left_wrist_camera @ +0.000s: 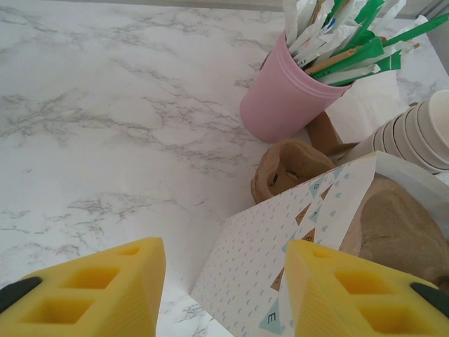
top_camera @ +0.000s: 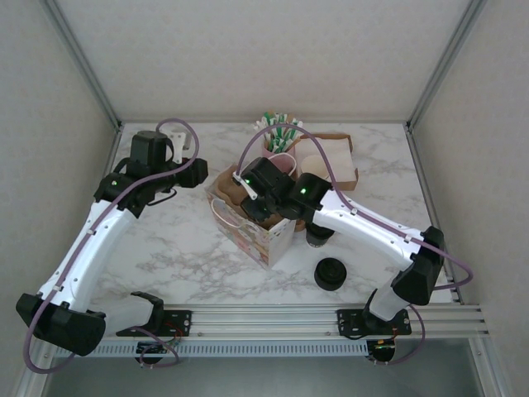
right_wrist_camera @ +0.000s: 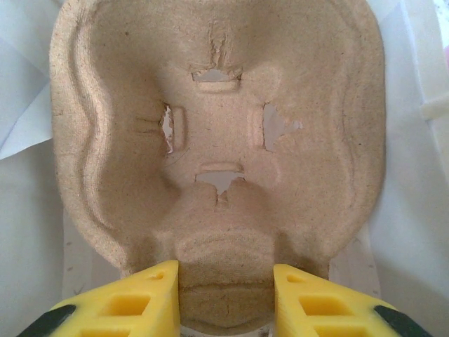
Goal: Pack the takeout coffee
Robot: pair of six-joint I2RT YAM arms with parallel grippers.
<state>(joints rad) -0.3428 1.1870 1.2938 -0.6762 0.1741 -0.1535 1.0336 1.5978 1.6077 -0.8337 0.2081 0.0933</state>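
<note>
The white paper bag [top_camera: 263, 240] stands open in the middle of the table. The moulded-pulp cup carrier [right_wrist_camera: 224, 140] is in the bag's mouth, with the white walls of the bag around it on the right wrist camera. Packing looks well under way but not finished. From these angles I cannot tell whether the carrier rests on the bag's floor or hangs above it.

The right gripper [right_wrist_camera: 224, 275] is over the bag's mouth and pinches the carrier's near rim lobe between its yellow pads. The left gripper [left_wrist_camera: 224, 288] is at the bag's left corner, its fingers spread and gripping nothing. What seems left is to seat the carrier, let go and lift clear.

A second pulp carrier [left_wrist_camera: 287, 168] lies just behind the bag. A black lid [top_camera: 331, 273] sits to the bag's near right.
</note>
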